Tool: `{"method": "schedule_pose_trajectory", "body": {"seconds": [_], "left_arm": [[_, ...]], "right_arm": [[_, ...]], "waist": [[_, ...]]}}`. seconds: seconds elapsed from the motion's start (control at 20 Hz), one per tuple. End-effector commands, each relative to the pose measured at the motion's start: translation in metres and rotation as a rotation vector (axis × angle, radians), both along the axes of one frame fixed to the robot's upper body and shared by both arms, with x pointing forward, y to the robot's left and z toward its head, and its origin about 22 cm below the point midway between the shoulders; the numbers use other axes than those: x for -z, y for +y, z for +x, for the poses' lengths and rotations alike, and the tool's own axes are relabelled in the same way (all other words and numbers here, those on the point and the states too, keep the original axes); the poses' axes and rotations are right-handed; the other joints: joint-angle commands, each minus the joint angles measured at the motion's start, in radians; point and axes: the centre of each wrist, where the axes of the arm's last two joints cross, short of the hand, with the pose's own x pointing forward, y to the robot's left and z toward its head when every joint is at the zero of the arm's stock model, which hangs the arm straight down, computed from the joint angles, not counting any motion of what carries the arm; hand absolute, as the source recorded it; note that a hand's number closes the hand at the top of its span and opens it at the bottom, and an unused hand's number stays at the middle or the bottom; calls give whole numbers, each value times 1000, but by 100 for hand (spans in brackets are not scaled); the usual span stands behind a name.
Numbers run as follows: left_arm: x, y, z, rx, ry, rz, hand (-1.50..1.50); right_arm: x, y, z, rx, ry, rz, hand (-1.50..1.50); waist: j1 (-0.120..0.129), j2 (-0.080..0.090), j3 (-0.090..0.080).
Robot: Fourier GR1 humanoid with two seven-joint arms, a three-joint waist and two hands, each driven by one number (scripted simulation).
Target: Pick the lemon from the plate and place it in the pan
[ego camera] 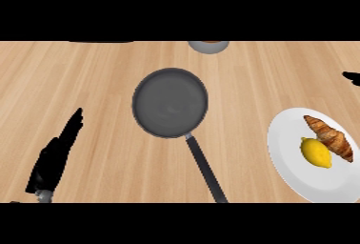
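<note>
A yellow lemon (315,152) lies on a white plate (288,157) at the right edge of the counter. It rests just left of a brown croissant (329,137) on the same plate. A dark grey pan (170,102) sits in the middle with nothing in it, and its long handle (206,169) points toward the lower edge. My left hand (56,155) rests at the lower left with straight fingers and holds nothing, well left of the pan. A small black part of my right hand (351,76) shows at the right edge, above the plate.
A grey round container (208,46) stands at the far edge behind the pan, partly cut off. A thin dark shape (102,42) lies along the far left edge. Bare wooden counter (105,76) surrounds the pan.
</note>
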Motion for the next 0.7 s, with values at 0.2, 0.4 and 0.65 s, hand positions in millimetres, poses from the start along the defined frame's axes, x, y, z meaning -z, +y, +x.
{"method": "schedule_pose_trajectory", "body": {"seconds": [0.2, 0.4, 0.65], "left_arm": [[-4, 8, -3, -16, -17, 20, 0], [11, -3, -6, -15, -14, 5, 0], [2, 1, 4, -10, 3, -12, 0]], "right_arm": [[-7, 32, 23, -56, 162, -104, -150], [24, 69, 22, -94, 219, -223, -150], [22, 90, 29, -110, 327, -320, -150]], "waist": [[-3, -1, 0], [-5, 0, 0], [-9, -1, 0]]}}
